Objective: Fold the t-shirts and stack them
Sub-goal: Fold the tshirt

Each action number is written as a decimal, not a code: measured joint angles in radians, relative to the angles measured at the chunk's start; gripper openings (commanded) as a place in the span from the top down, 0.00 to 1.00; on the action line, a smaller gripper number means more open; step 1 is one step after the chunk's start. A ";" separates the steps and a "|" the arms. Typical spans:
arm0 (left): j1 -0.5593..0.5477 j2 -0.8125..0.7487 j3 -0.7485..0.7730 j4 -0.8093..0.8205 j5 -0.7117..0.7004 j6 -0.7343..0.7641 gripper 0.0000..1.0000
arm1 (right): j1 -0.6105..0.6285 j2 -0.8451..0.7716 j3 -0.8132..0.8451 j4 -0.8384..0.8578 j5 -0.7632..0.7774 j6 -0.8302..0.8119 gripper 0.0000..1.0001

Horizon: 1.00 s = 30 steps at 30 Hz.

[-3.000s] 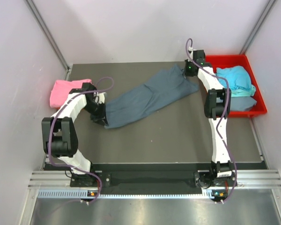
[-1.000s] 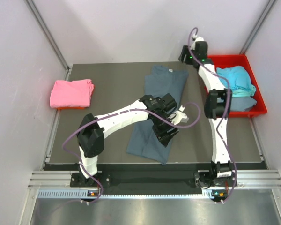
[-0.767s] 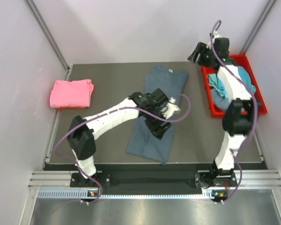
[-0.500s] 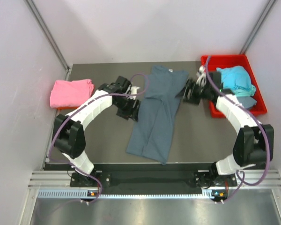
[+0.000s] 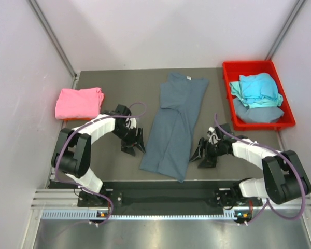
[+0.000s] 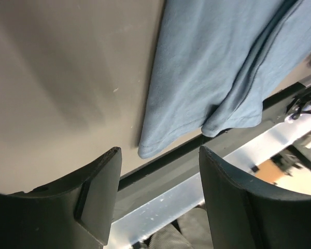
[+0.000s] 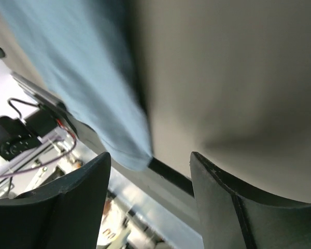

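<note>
The grey shirt (image 5: 173,124) is lying flat in the middle of the table (image 5: 119,88) as a long narrow strip. Its long axis is running far to near on a slight slant, with the collar pointing away from the arms and a little right, and the hem reaching the near edge a little left. The left gripper (image 5: 133,143) is sitting low just beside the strip's left edge and the right gripper (image 5: 203,154) just beside its right edge. Both are facing inward at the near half, so neither is clearly nearer. Both are gaping, holding nothing. The pink shirt (image 5: 79,102) is resting folded at the far left. The turquoise shirt (image 5: 256,87) is waiting in the bin (image 5: 249,64) over a second grey shirt (image 5: 256,114). I'm guessing that a pinch at the hem corners is coming.
</note>
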 measured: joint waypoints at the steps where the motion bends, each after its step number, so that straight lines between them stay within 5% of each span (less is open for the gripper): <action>1: 0.001 -0.001 -0.019 0.010 0.007 -0.010 0.34 | 0.011 0.002 -0.023 0.003 -0.004 0.014 0.39; 14: 0.001 0.087 -0.060 0.133 0.080 -0.079 0.37 | 0.177 0.192 0.031 0.181 -0.072 0.151 0.41; 30: 0.001 0.087 -0.082 0.135 0.109 -0.101 0.46 | 0.235 0.178 0.008 0.183 -0.052 0.197 0.44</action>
